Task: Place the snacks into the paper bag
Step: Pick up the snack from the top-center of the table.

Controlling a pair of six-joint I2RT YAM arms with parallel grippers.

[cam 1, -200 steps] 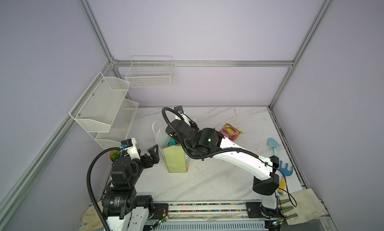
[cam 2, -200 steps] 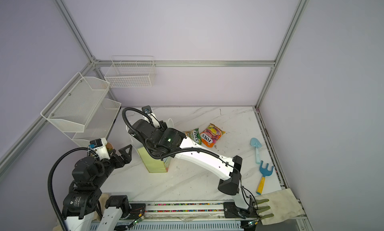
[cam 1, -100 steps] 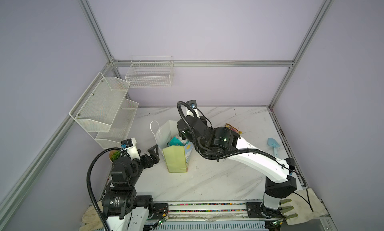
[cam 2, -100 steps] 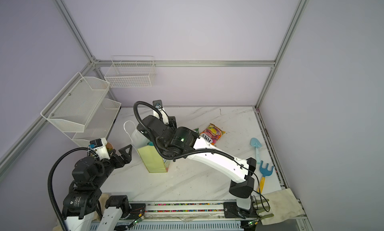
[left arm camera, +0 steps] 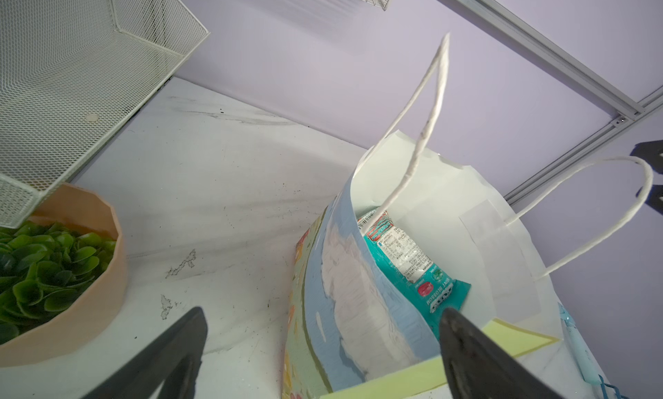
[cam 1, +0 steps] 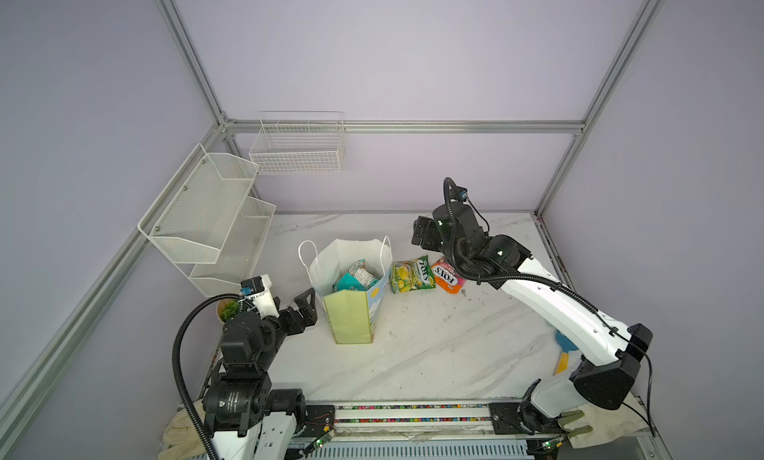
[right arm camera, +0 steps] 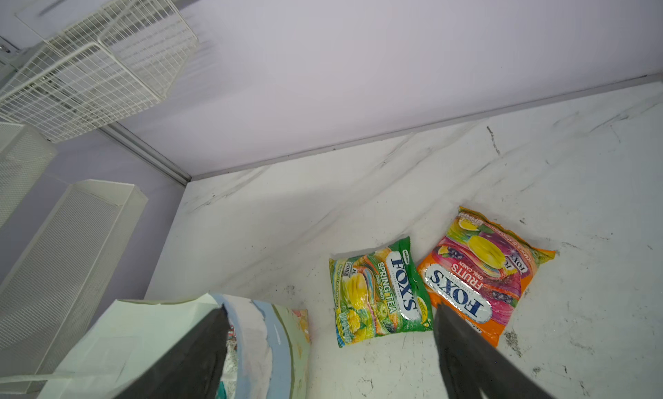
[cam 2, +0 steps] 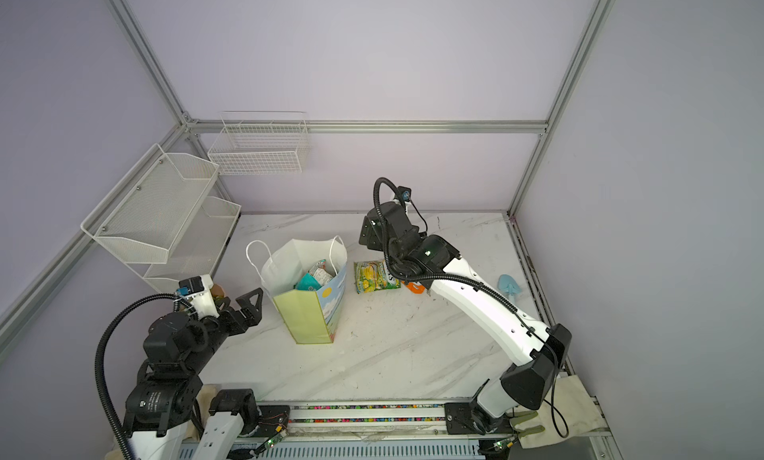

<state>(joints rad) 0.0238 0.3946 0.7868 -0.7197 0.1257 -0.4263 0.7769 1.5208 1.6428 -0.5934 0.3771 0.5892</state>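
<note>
Walls (cam 1: pixel 392 57) are finished in pale lilac and lit softly and evenly. The corners and a horizontal line on the back wall are framed in aluminium profile (cam 1: pixel 454 127). The table (cam 1: pixel 434 346) is topped in white marble-look sheet, grey-veined, scuffed and speckled with dirt. A white wire basket (cam 1: pixel 297 148) is hung on the back wall near the left corner. A tiered white mesh shelf (cam 1: pixel 198 214) is mounted on the left wall, reaching down to the table. A tan pot (left arm camera: pixel 89 271) of green leaves is tucked under it. A rail (cam 1: pixel 413 412) is run along the front edge.
</note>
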